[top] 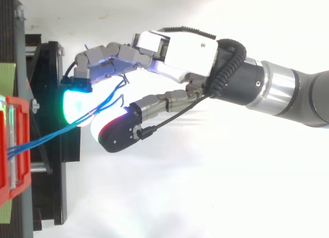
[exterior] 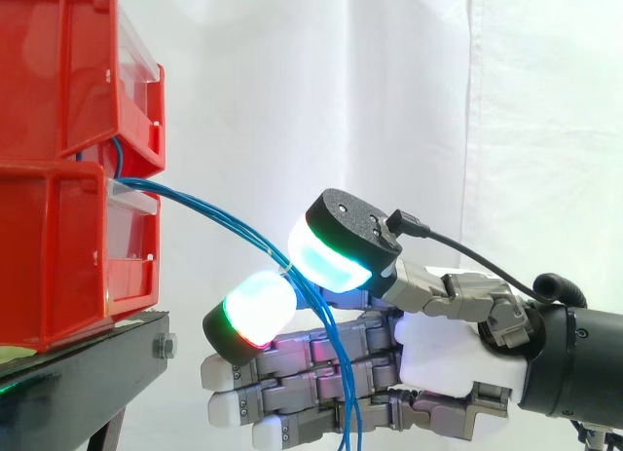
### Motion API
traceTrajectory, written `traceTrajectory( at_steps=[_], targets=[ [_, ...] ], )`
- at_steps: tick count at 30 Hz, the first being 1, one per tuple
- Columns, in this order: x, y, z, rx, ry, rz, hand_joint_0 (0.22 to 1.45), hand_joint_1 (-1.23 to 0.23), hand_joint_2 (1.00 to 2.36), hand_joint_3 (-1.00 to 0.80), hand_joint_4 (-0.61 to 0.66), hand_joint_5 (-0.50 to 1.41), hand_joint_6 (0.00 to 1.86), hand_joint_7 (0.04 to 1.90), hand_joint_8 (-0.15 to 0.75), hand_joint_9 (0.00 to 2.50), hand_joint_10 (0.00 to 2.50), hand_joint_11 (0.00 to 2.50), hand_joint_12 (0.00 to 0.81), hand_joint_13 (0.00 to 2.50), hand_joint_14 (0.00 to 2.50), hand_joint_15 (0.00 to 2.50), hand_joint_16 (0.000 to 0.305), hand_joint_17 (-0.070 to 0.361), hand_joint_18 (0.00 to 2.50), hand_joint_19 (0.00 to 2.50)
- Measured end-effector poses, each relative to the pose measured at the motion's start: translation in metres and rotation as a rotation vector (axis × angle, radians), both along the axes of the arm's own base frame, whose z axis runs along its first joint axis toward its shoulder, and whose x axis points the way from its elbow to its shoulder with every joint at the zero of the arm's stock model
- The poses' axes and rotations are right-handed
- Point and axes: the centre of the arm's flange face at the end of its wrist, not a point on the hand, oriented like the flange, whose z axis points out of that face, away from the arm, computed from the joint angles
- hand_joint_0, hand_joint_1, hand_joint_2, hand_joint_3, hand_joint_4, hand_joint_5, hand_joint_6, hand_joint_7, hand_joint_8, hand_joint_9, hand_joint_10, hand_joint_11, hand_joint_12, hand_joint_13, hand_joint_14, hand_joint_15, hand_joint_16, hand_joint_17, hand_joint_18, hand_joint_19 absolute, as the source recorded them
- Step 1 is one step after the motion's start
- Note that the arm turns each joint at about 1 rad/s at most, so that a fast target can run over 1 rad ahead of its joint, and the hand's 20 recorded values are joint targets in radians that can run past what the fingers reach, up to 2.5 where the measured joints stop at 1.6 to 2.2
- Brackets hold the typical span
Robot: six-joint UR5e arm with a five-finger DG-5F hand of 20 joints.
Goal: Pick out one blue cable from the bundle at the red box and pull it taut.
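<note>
Several thin blue cables (exterior: 214, 212) come out between the two stacked red bins (exterior: 58, 81) and run down to the right in a gentle bow. In the top view the blue cables (top: 46, 138) leave the red bin (top: 15, 145) and reach my hand (top: 180, 50). My hand (exterior: 448, 349) is to the right of the bins, with its thumb and one finger closed on the strands between their glowing pads (exterior: 258, 310). Past the pinch the loose ends drop across the other, straight fingers (exterior: 292, 383). More than one strand passes through the pinch.
The bins stand on a black stand (exterior: 88, 363) whose edge is just left of my fingertips. A white curtain hangs behind. The arm comes in from the right, and there is open room below and to the right of the stand.
</note>
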Motion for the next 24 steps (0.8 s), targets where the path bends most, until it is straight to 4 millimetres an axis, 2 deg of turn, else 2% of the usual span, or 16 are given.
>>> traceTrajectory(
  at_steps=[9, 24],
  targets=[
    [-0.0014, -0.0023, -0.0018, -0.004, 0.015, 0.007, 0.54, -0.61, 1.0, -0.49, 0.12, -0.17, 0.69, 1.05, 0.227, 0.65, 0.01, 0.37, 0.284, 0.57, 0.01, 0.35, 0.036, 0.081, 0.42, 0.58],
    [0.001, -0.0028, 0.0023, 0.018, -0.019, 0.05, 0.54, -0.61, 1.0, -0.49, 0.12, -0.17, 0.7, 1.02, 0.233, 0.7, 0.01, 0.39, 0.283, 0.62, 0.02, 0.39, 0.036, 0.081, 0.46, 0.61]
  ],
)
